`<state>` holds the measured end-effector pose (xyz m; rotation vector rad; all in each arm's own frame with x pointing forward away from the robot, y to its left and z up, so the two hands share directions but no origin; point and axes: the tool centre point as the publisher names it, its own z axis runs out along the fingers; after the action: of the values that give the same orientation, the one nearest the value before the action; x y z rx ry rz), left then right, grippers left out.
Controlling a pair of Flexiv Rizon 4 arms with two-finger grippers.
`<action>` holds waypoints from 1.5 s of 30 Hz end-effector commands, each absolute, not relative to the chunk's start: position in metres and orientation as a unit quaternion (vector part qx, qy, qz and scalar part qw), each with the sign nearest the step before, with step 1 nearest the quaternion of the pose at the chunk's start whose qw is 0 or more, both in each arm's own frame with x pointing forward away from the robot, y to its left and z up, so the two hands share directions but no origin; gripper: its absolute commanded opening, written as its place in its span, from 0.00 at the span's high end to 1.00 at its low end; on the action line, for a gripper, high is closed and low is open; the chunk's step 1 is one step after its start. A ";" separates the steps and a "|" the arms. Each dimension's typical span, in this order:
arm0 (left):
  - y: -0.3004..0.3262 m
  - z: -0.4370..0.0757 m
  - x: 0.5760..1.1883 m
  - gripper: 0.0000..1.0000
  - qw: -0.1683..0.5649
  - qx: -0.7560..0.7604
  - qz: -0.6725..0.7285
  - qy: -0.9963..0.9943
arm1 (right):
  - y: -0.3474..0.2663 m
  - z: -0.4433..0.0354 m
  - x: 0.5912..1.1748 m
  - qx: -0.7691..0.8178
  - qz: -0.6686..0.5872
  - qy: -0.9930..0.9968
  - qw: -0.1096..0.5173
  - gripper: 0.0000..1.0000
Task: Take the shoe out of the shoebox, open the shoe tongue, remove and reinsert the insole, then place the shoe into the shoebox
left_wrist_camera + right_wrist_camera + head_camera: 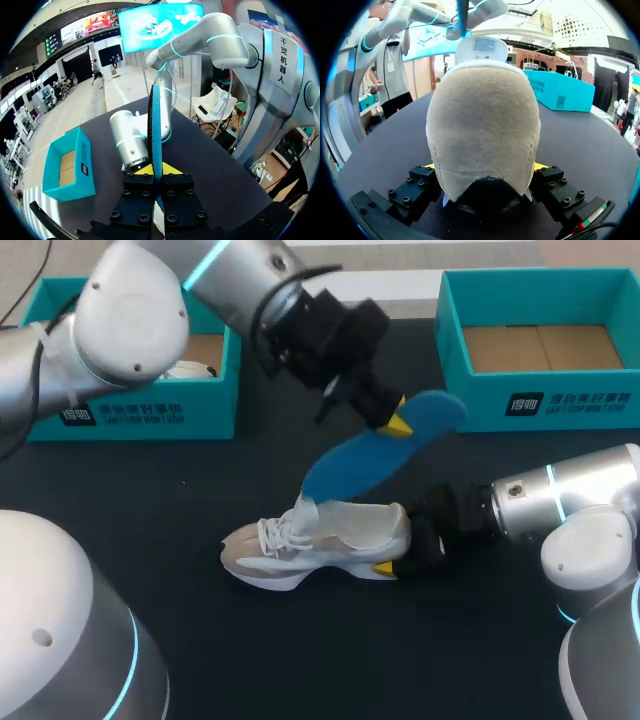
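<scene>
The left gripper (395,422) is clamped on the blue insole (370,455), whose long axis slants down to the shoe (320,540) opening just below; the right gripper (398,548) clamps its heel

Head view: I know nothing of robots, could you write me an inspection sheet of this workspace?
Surface: black table.
Job's things: pale shoe standing on the table; blue insole slanting above it; teal left shoebox and right shoebox behind.
Clutter: something white inside the left shoebox, unclear.
Grippers: left gripper's fingers shut on the insole; right gripper's fingers shut on the shoe's heel.
Cables: black cable looping at the left wrist.
Surroundings: hall with people and a display screen, seen in the wrist views.
</scene>
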<state>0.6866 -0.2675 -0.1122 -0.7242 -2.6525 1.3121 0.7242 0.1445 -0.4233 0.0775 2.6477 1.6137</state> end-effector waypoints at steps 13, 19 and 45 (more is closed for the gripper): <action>-0.249 -0.072 0.679 1.00 0.045 -0.228 0.465 -0.854 | 0.145 -0.426 0.723 0.025 0.519 0.854 0.021 1.00; -0.249 -0.072 0.679 1.00 0.045 -0.228 0.465 -0.854 | 0.145 -0.426 0.723 0.025 0.519 0.854 0.021 1.00; -0.221 0.034 0.639 1.00 0.331 0.158 0.628 -0.686 | 0.145 -0.426 0.723 0.025 0.519 0.854 0.021 1.00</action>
<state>0.6484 -0.2207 0.0349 0.2003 -2.1253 1.5843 0.7242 0.1444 -0.4234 0.0774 2.6477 1.6135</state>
